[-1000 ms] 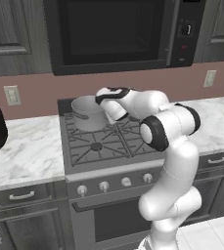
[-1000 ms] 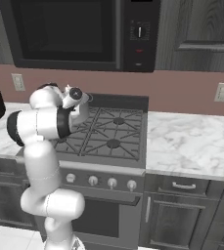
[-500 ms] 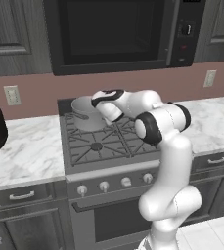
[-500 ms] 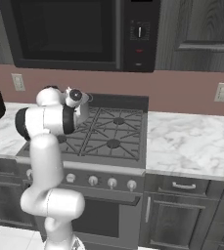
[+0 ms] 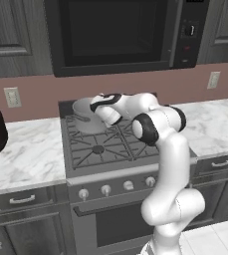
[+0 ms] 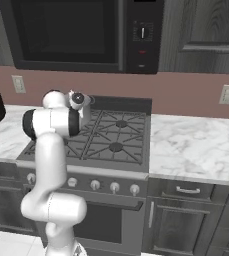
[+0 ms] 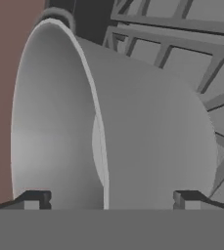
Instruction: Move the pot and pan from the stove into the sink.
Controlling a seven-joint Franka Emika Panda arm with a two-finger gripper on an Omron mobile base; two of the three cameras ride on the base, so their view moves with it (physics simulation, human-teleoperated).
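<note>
Brushed grey metal, the pot (image 7: 133, 132) looms close in the hand view, its rim running between the wide-apart fingertips (image 7: 34, 199) of the gripper (image 7: 111, 201), one inside, one outside the wall. The left base view places the pot (image 5: 83, 110) on the stove's (image 5: 110, 149) back-left burner, with the gripper (image 5: 96, 106) over its rim. In the right base view the arm hides it.

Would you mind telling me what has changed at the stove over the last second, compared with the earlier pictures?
The arm has swung its hand further toward the pot on the back left burner, so the open gripper now straddles the pot's rim, one fingertip inside and one outside. Nothing has been gripped yet. The pot has stayed in place on the stove, and the base has not moved.
</note>
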